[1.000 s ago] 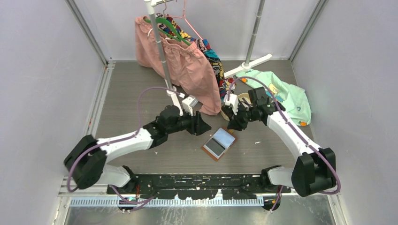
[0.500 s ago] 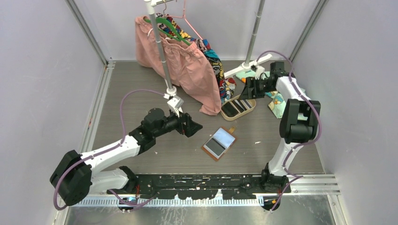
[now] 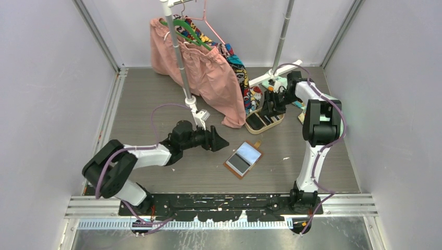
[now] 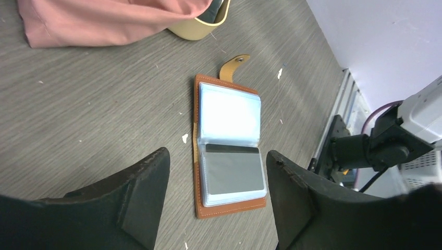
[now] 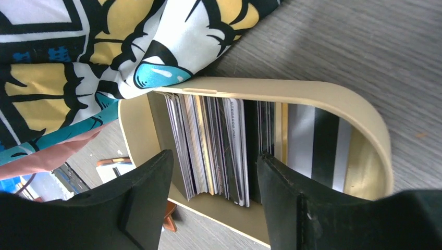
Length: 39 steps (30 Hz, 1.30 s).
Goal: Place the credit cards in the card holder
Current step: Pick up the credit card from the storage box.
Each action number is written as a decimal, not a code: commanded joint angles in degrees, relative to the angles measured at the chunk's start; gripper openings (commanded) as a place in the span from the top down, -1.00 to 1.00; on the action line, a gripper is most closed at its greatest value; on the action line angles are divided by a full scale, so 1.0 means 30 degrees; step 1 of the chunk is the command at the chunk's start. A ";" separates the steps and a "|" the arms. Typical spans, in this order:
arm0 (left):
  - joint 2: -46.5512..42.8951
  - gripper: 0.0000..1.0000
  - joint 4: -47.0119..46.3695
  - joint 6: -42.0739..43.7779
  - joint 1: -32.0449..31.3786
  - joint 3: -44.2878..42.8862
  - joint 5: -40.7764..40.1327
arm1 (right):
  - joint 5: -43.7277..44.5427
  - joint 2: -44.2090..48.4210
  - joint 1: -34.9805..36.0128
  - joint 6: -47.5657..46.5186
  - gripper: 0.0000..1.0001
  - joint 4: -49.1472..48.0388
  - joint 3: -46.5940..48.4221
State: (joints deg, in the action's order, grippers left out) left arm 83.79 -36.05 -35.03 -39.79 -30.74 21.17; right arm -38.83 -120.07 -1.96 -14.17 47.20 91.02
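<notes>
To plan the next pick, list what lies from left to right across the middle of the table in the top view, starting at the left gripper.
left gripper → card holder, lying open → beige tray with the credit cards in it

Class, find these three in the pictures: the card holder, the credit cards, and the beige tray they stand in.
card holder [image 4: 229,112]: left wrist view, on its upper clear pocket.
credit cards [image 5: 208,151]: right wrist view, on the upright stack's edges.
beige tray [image 5: 271,87]: right wrist view, on its curved rim.
</notes>
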 commanded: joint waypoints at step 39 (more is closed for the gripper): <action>0.8896 0.12 0.1924 -0.3281 0.0233 -0.8537 0.1370 | -0.5371 0.0123 0.1502 0.1232 0.02 0.2328 -0.0261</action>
State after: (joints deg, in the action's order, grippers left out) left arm 109.75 -31.42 -46.37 -38.92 -53.63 26.57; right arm -47.48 -120.40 2.20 -11.73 51.99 88.49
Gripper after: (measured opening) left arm 0.453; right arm 0.494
